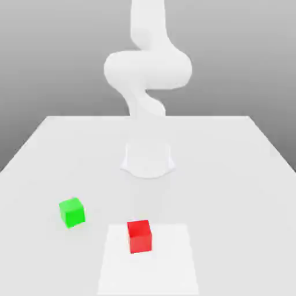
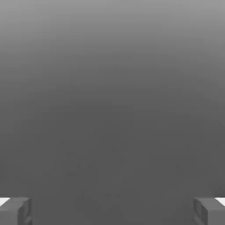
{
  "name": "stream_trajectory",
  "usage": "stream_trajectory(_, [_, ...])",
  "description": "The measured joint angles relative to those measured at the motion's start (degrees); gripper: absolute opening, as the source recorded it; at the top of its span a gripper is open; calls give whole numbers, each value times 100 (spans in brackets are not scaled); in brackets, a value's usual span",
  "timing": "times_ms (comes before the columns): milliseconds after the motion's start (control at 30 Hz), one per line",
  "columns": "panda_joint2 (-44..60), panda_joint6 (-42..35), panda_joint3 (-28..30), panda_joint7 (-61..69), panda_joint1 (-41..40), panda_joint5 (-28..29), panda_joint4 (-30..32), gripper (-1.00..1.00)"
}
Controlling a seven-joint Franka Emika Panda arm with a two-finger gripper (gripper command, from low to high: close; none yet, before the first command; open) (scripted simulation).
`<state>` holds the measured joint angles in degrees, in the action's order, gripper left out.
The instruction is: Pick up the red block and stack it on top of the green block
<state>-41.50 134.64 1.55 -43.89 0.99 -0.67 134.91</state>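
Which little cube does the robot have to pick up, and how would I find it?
Look at the white table in front of the white robot arm. Near its front edge lies a paler square patch. On it sits the red block; its only neighbour, the green block, sits off the patch toward the exterior view's left.

table: white, flat | lighter square patch: on table's near part | backdrop: plain grey
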Motion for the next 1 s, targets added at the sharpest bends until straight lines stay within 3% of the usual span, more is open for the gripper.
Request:
stream_trajectory(400, [2519,1601,511,1020,373,-266,1695,0])
stream_trajectory(600, [3860,2477,560,1260,315,8,2569,0])
stream_trajectory(967, [5353,3698,247,1892,194,-765,2475,0])
stream_trajectory(1000, [5457,3794,240,1894,191,-772,2467,-100])
